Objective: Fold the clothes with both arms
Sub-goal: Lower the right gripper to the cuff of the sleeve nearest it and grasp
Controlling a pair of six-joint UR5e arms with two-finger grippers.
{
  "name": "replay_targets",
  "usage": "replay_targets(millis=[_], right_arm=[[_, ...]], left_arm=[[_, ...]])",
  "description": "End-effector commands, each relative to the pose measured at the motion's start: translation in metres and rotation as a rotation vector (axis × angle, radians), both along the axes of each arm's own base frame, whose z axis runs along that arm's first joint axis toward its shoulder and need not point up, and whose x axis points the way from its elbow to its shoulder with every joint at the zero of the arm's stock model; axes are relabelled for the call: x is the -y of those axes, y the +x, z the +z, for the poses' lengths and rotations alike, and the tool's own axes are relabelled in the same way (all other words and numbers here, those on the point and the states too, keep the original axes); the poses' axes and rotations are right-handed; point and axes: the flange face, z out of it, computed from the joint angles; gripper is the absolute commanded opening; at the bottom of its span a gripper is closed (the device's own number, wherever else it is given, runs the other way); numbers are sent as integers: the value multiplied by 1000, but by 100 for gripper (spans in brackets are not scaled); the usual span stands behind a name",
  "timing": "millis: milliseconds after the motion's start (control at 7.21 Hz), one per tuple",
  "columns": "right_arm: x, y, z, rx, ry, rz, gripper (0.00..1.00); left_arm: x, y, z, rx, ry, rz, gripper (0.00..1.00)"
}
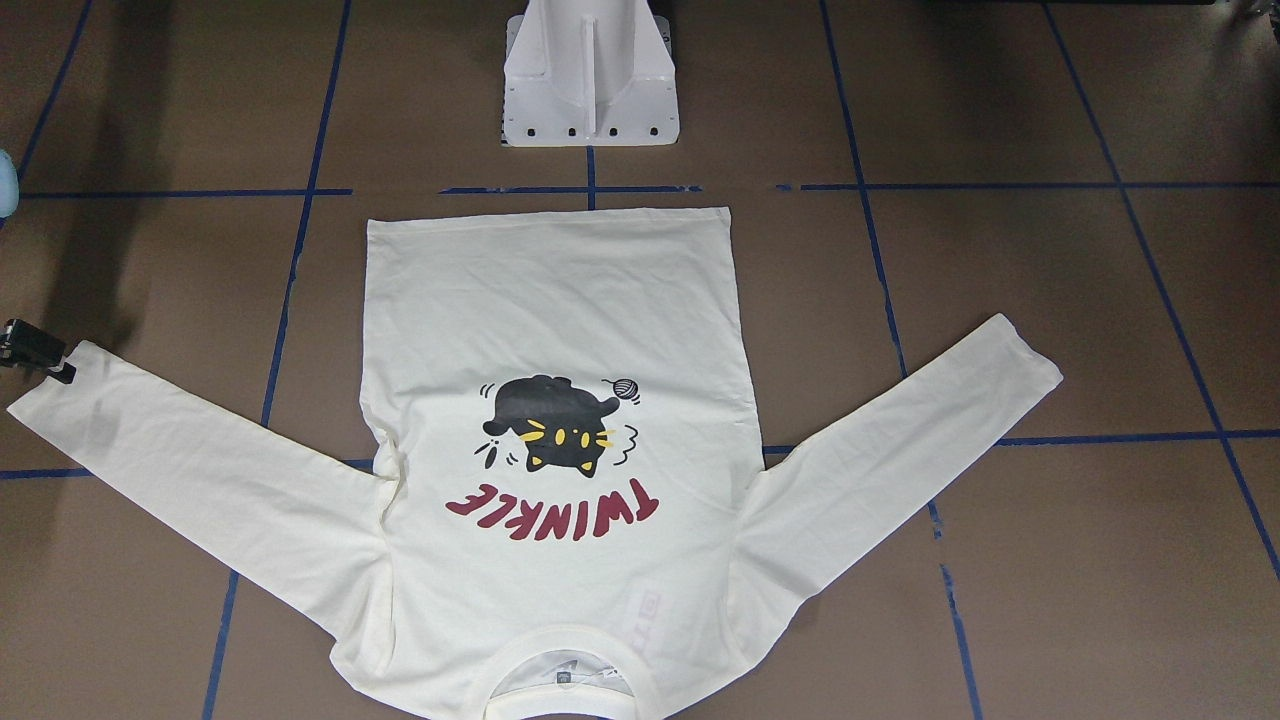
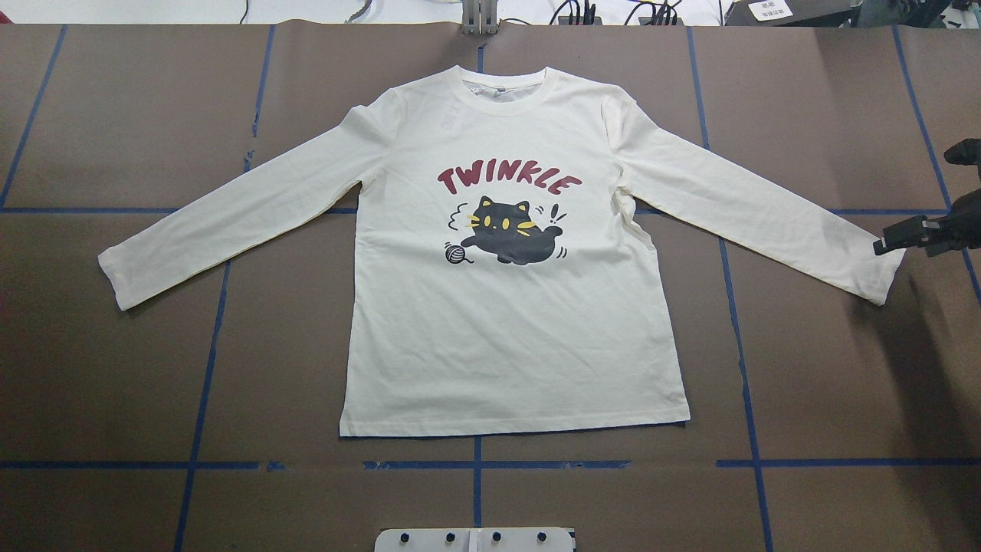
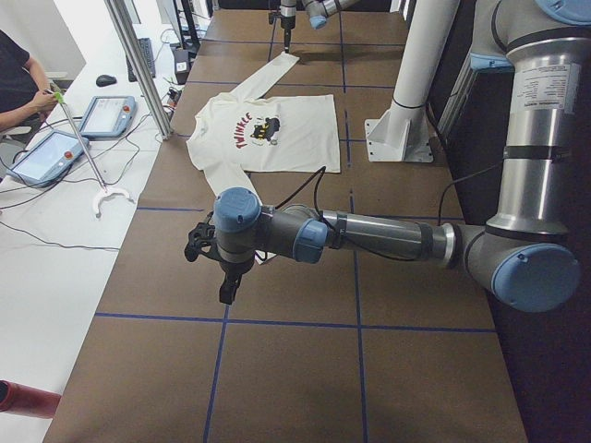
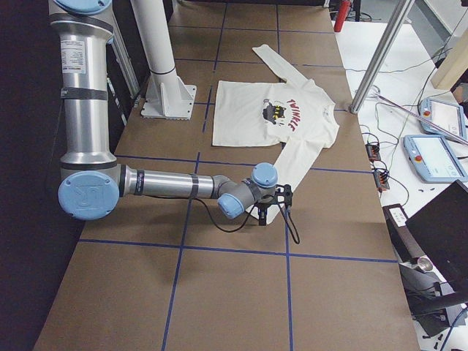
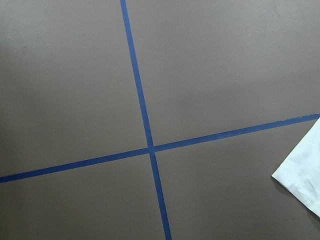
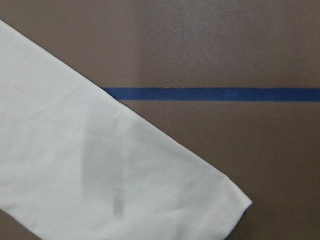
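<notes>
The T-shirt lies flat and print-up in the middle of the table with its sleeves splayed wide. Nothing is folded yet, so I judge this the opening step: getting hold of the sleeves. At the far left, the left cuff lies bare. The left gripper hangs over brown table beyond that end, apart from the cloth, and its wrist view catches only a corner of the cuff at the edge. It shows only from the side, so I cannot tell how its jaws stand. At the far right, the right gripper is at the right cuff, perhaps just touching its outer edge. I cannot tell whether its jaws are apart or together. Next, each arm needs to pinch its cuff and carry the sleeve inward across the chest.
</notes>
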Motion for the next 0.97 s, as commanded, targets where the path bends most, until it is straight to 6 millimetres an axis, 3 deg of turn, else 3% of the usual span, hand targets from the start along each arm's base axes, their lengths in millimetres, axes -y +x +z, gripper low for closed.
replay_targets(millis=[0, 832], right_arm=[[-4, -11, 6, -23, -8, -12, 100], [-9, -13, 25, -75, -32, -10, 100]], left_arm=[[-1, 0, 3, 0, 3, 2, 100], [-1, 0, 5, 1, 1, 3, 100]])
